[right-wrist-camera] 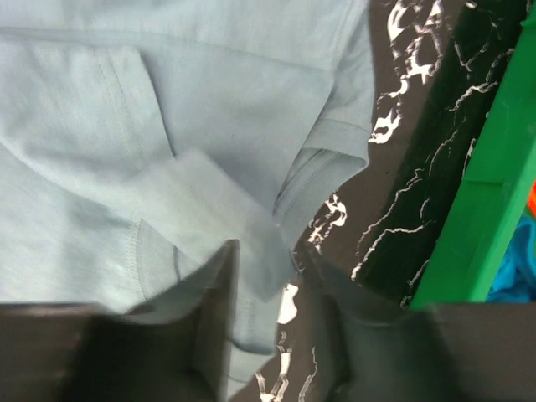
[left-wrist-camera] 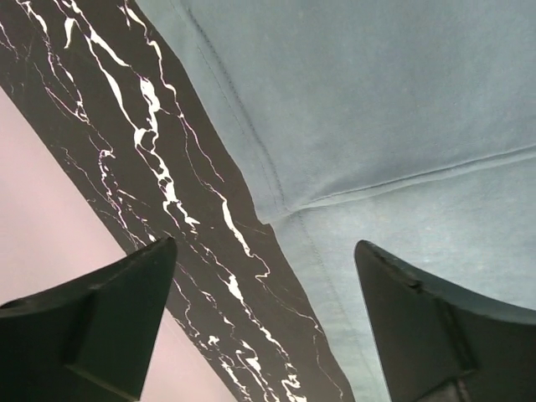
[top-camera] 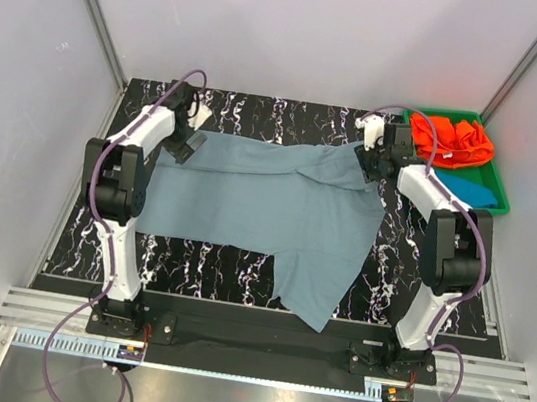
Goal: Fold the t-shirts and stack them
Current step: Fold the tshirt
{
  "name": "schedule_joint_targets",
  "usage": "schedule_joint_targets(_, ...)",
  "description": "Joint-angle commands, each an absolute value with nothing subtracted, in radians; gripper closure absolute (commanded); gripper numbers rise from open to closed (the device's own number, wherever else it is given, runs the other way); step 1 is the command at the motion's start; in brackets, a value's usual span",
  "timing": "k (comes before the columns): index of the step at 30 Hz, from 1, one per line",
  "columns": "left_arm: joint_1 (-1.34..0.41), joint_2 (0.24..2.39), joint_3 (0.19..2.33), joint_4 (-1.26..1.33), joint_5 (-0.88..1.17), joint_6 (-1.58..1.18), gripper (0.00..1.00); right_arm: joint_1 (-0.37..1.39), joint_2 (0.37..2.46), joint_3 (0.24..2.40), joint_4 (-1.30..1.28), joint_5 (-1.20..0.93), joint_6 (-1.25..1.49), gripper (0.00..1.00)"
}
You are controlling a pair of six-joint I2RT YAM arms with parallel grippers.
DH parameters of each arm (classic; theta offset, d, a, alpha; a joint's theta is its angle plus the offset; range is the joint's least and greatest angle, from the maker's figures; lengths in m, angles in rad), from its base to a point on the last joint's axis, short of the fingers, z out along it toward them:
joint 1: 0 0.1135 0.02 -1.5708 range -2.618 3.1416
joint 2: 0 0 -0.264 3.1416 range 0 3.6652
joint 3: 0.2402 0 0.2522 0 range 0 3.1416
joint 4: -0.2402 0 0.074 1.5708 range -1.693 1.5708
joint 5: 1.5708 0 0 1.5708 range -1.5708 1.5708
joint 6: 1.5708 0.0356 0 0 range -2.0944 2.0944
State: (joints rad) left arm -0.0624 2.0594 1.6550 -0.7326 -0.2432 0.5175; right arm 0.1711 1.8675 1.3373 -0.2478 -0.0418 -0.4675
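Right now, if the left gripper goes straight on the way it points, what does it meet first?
The left gripper points down at the table, right at the edge of the grey-blue t-shirt. It would likely touch that edge or bare table first; depth is unclear.

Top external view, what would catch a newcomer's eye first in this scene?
A large grey-blue t-shirt lies spread across the middle of the black marbled table. In the green tray at the far right corner, a crumpled bright orange t-shirt stands out, with a teal-blue t-shirt on its near side.
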Motion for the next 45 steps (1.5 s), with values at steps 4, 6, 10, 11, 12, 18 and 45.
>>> schedule_joint_targets(4,-0.078,2.014,1.897,-0.759,-0.137,0.436,0.02,0.176,1.801,1.494,-0.281,-0.052,-0.405,0.33)
schedule_joint_targets(6,-0.083,2.072,1.986,-0.793,-0.073,0.393,0.03,0.176,1.824,1.526,-0.285,-0.063,-0.399,0.33)
schedule_joint_targets(10,-0.098,2.177,2.101,-0.9,0.038,0.357,0.08,0.176,1.935,1.601,-0.313,-0.1,-0.376,0.34)
schedule_joint_targets(11,-0.101,2.216,2.138,-0.922,0.061,0.351,0.11,0.176,1.959,1.621,-0.322,-0.109,-0.365,0.34)
schedule_joint_targets(12,-0.107,2.233,2.152,-0.942,0.108,0.345,0.13,0.178,1.986,1.661,-0.339,-0.112,-0.365,0.35)
schedule_joint_targets(18,-0.118,2.249,2.074,-0.973,0.184,0.287,0.18,0.178,2.16,1.819,-0.438,-0.224,-0.341,0.36)
schedule_joint_targets(45,-0.118,2.214,1.994,-0.923,0.161,0.256,0.19,0.249,2.261,1.864,-0.497,-0.298,-0.37,0.42)
